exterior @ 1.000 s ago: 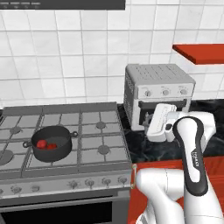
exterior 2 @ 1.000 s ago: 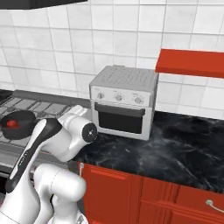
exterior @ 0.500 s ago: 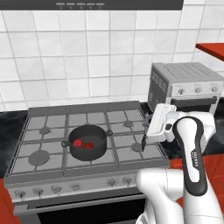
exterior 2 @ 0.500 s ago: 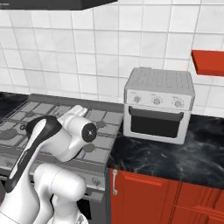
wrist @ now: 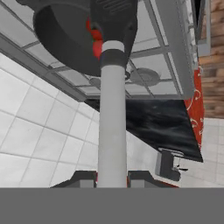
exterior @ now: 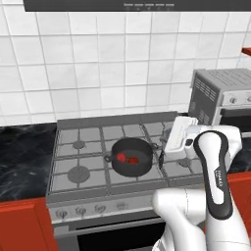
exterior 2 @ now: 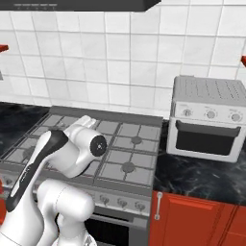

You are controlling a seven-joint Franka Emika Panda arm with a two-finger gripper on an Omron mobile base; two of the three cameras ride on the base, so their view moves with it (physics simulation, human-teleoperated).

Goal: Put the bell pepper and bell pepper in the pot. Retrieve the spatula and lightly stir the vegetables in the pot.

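Hand [wrist: 112,177]: clamped on spatula [wrist: 111,131] handle | spatula: stiff, slim, light; hold firm at handle, slips if loose | pot [exterior: 131,157] just beyond its blade, both bell peppers [exterior: 126,158] inside

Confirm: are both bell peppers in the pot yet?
In. Both bell peppers lie as red lumps inside the pot on the stove.
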